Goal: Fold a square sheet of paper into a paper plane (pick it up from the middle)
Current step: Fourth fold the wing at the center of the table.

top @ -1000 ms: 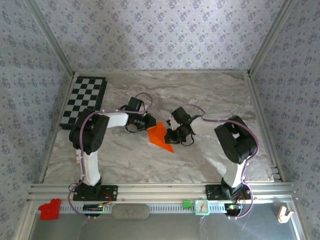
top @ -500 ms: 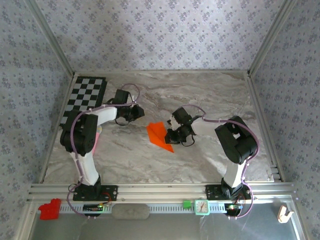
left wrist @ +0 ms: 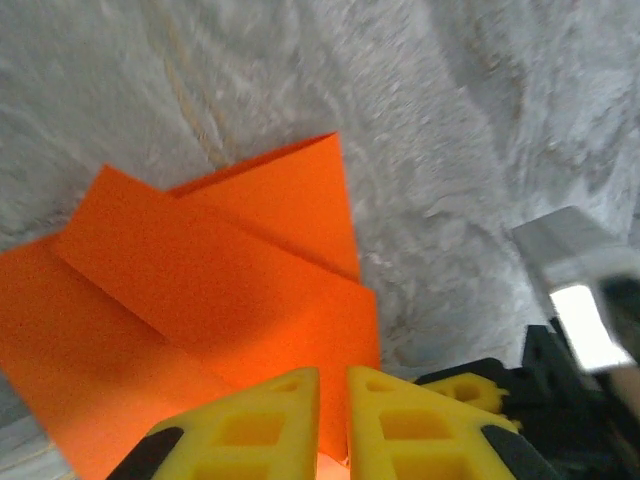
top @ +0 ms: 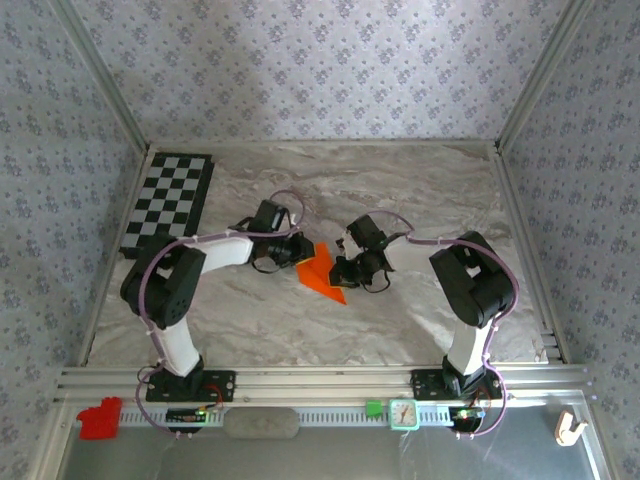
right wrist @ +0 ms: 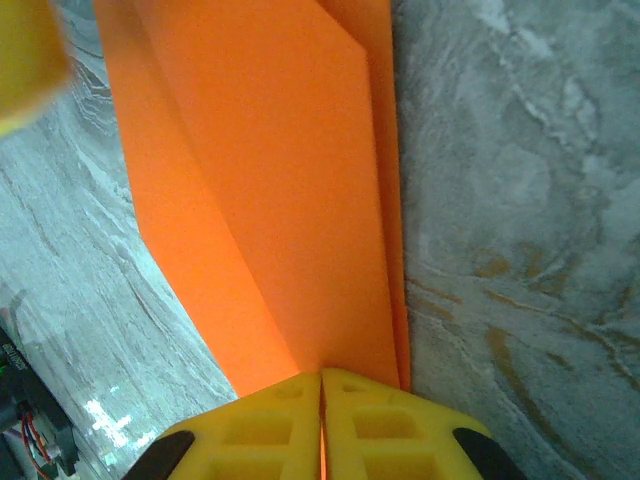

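arms: black joints, white links | cables: purple | pincer fingers: yellow, latticed

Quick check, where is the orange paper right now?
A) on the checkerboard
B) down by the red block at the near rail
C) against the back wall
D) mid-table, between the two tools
D: the orange paper sits in the middle of the marble table, with the left tool at one edge and the right tool at the other.

paper plane: matt, smooth orange paper | table: smooth marbled stone-look | jaws: yellow plastic
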### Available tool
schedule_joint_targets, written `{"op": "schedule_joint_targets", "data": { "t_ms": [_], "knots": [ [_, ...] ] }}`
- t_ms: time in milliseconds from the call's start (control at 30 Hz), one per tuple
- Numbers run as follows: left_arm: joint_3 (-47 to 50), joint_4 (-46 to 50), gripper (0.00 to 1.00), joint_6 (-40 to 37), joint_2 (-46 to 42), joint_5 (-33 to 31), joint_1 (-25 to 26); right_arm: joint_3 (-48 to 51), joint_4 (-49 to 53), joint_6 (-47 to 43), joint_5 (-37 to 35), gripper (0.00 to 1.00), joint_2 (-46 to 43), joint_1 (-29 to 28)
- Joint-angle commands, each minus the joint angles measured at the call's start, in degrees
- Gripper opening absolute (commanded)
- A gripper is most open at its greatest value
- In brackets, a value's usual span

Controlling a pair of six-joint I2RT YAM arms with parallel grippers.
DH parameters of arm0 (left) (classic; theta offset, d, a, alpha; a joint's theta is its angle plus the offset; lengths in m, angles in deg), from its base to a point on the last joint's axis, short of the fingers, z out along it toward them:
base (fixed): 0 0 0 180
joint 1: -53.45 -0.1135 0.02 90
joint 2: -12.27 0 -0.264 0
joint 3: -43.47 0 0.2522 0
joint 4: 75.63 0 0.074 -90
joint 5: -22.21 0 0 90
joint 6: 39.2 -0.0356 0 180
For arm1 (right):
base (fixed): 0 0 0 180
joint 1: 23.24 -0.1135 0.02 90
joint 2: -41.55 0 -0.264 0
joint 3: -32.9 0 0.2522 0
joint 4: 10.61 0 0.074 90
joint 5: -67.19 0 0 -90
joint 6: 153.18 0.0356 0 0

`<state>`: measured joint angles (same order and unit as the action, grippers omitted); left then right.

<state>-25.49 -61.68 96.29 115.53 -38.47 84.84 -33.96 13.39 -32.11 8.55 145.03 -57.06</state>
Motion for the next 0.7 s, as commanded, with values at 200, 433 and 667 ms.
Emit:
{"op": "schedule_joint_targets", "data": {
  "t_ms": [200, 433, 667],
  "knots": [
    [-2.4, -1.1, 0.14, 1.7, 4.6, -0.3, 1.8, 1.3, 0.5, -0.1, -1.2, 0.09, 0.4, 0.9],
    [-4.1, 7.4, 0.11, -0.2, 7.0, -5.6, 1.8, 0.8, -0.7, 0.4, 0.6, 0.10, -2.7, 1.3],
    [-5.2, 11.0, 0.09, -0.7, 8.2, -7.5, 1.9, -3.7, 1.1, 0.0, -1.5, 0.09, -1.8, -0.8]
  ]
}}
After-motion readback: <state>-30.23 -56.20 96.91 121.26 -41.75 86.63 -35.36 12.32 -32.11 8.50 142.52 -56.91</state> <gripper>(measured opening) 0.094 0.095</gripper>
